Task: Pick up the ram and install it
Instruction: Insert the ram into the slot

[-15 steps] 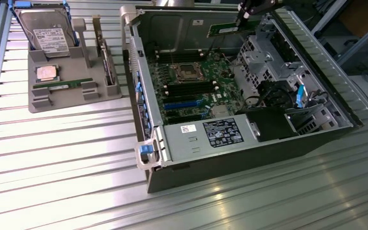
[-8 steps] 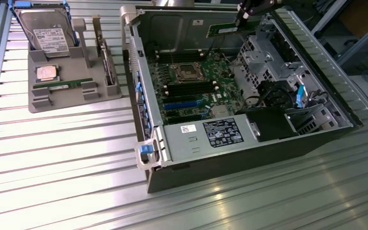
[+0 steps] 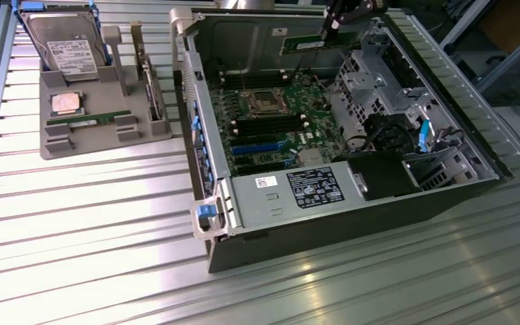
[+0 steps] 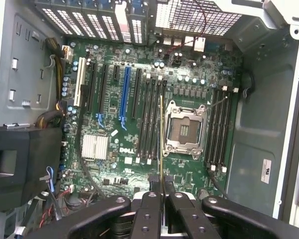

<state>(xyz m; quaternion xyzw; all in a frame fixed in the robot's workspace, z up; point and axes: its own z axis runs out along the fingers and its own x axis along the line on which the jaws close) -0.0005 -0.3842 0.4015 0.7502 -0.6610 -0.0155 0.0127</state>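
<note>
While the tool (image 3: 337,27) is clenching the ram (image 3: 303,45) above the open computer case (image 3: 242,223), the step in hand is, by the look of it, the carry toward a memory slot. Doing it well is probably coming down to this: keeping the stick parallel with the motherboard's (image 4: 134,149) long black slots (image 4: 151,119), lining its edge over one slot rather than the gap between two, and staying clear of the bare processor socket (image 4: 184,130) just beside that bank.

The exterior view is giving the wide layout. The case is lying on the ribbed metal surface (image 3: 79,223), and toward that view's left a grey tray (image 3: 106,145) is carrying a hard drive (image 3: 66,47), a processor chip (image 3: 66,103) and a second stick (image 3: 89,122) lying flat. It is also showing the held ram's green face near the case's far wall.

The wrist view is adding the alignment. There the ram is appearing edge-on as a thin line running out from between the tool's fingers (image 4: 149,214), lying along the slot nearest the socket.
</note>
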